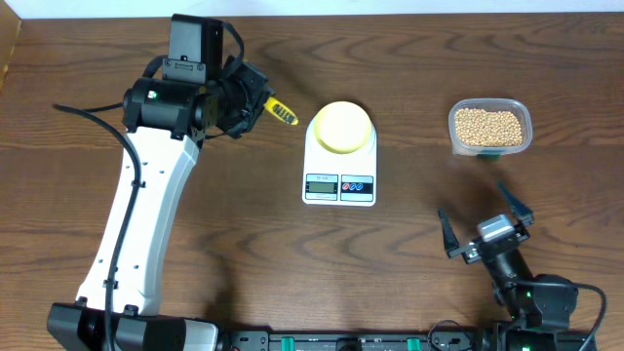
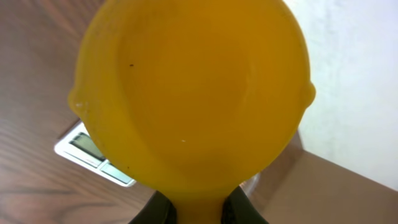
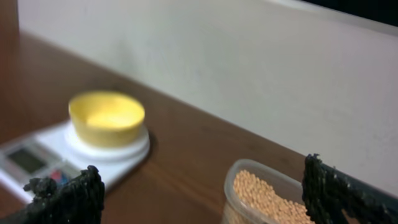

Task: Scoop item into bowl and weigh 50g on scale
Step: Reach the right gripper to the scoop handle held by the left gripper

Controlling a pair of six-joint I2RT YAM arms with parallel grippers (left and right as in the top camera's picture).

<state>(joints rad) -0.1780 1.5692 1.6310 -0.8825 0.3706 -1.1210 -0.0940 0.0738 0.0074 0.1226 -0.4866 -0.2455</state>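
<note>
Left gripper (image 1: pixel 255 105) is seen clamped narrowly on the handle of the bright yellow scoop (image 2: pixel 193 93), which is held just left of the scale (image 1: pixel 339 185). In the left wrist view the scoop's round cup fills most of the picture, and its handle is pinched between the 2 dark fingers (image 2: pixel 152 211) at the bottom edge. Right gripper (image 1: pixel 481 218) is spread wide with nothing between its 2 fingers. It is positioned near the front right of the wooden table (image 1: pixel 390 283), on the robot's side of the clear plastic tub (image 1: pixel 451 125). The beans (image 1: pixel 489 127) are contained in that tub at the right rear. The pale-yellow bowl (image 1: pixel 342 127) is set on the round platform of the white scale at the table's middle, well apart from the tub. The scale's display and 3 buttons are turned toward the robot
</note>
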